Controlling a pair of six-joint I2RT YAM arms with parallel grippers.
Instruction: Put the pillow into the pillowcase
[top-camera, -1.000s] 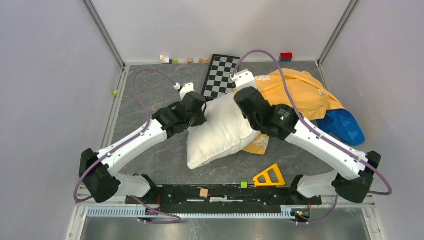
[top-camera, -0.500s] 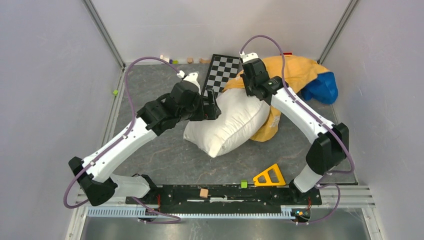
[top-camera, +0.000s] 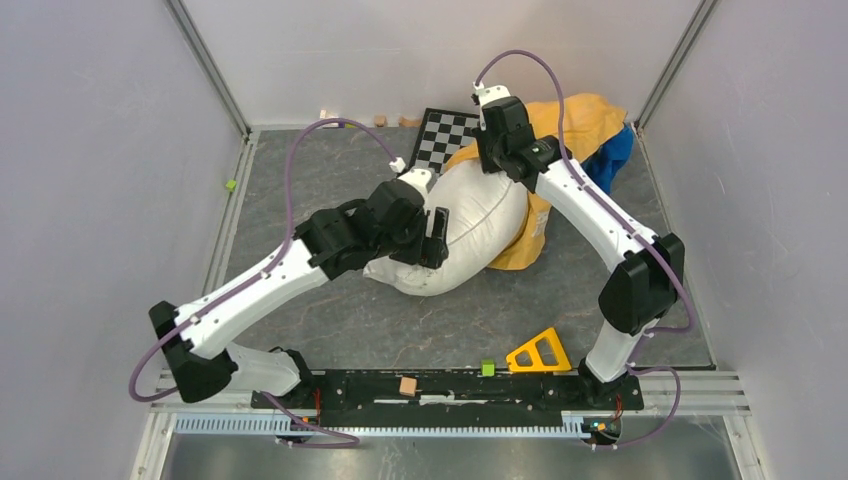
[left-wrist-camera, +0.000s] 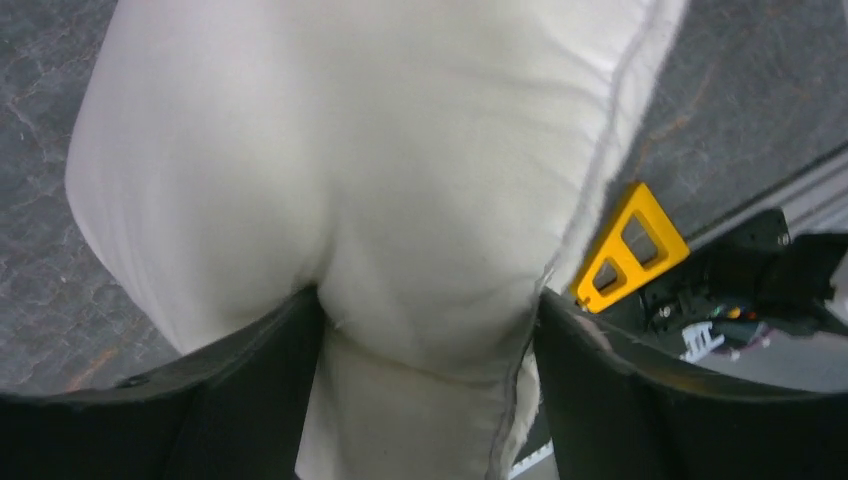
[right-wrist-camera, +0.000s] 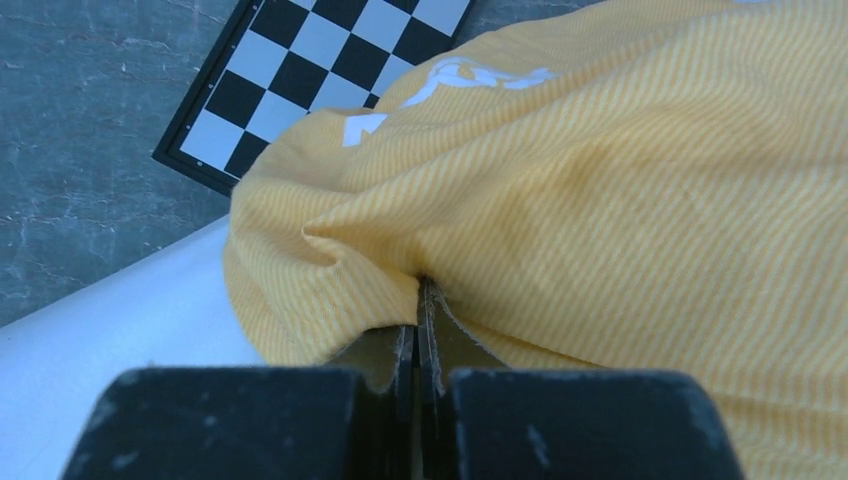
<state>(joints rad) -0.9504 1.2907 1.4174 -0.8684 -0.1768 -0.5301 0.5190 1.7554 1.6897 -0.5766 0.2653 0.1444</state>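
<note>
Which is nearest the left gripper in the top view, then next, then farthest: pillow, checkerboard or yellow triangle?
1. pillow: touching, bulging between the spread fingers of the left gripper.
2. checkerboard: beyond the pillow, by the back wall.
3. yellow triangle: at the near edge, right of centre.

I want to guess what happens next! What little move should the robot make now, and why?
Probably the left jaws should close on the pillow to grip it: they stand wide astride the pillow's near end, while the right jaws are shut on the pillowcase fabric at the far end.
</note>
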